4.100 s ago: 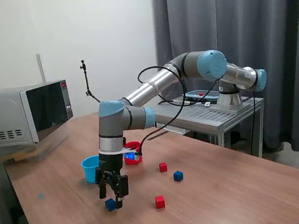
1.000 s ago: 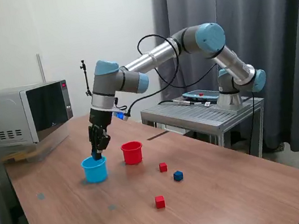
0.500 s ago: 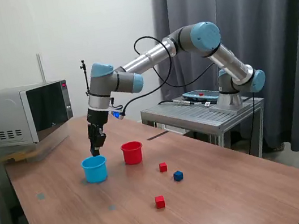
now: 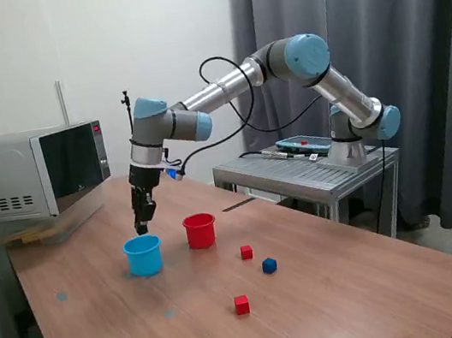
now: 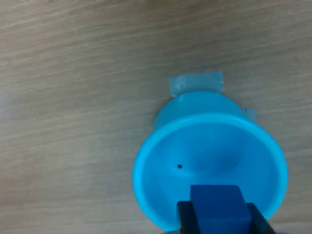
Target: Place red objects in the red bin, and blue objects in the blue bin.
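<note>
My gripper (image 4: 142,227) hangs just above the far rim of the blue bin (image 4: 143,255), a light blue cup. In the wrist view the gripper (image 5: 216,218) is shut on a dark blue cube (image 5: 216,202), held over the open blue bin (image 5: 161,170), whose visible floor is bare. The red bin (image 4: 200,230), a red cup, stands just to the exterior view's right of the blue one. On the table lie two red cubes (image 4: 246,252) (image 4: 242,305) and another blue cube (image 4: 269,265).
A microwave (image 4: 31,171) sits at the table's far corner on the exterior view's left. A metal cart (image 4: 313,170) carrying the arm's base stands behind the table. A patch of blue tape (image 5: 196,83) is stuck on the wood beside the blue cup.
Four seconds ago the gripper was low at a blue cube on the table's near side. That cube now hangs in it above the blue cup; lately it drifted slightly up and left.
</note>
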`<action>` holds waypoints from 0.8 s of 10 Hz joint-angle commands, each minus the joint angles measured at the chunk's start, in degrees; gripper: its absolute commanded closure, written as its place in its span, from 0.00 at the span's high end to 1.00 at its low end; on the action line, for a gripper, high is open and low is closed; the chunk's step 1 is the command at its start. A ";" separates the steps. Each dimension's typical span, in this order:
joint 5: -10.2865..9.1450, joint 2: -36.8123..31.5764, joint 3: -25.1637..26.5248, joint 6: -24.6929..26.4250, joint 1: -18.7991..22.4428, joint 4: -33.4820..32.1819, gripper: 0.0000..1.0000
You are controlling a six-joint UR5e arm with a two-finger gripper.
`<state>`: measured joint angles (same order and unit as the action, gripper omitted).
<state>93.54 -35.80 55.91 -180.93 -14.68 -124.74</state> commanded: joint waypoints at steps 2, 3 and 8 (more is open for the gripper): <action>-0.63 0.73 -0.28 -0.03 -0.44 -0.68 0.00; -1.25 0.99 -0.28 0.05 -0.44 -0.77 0.00; -1.25 1.00 -0.28 0.05 -0.44 -1.21 1.00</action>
<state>92.30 -34.82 55.65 -180.88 -15.11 -125.88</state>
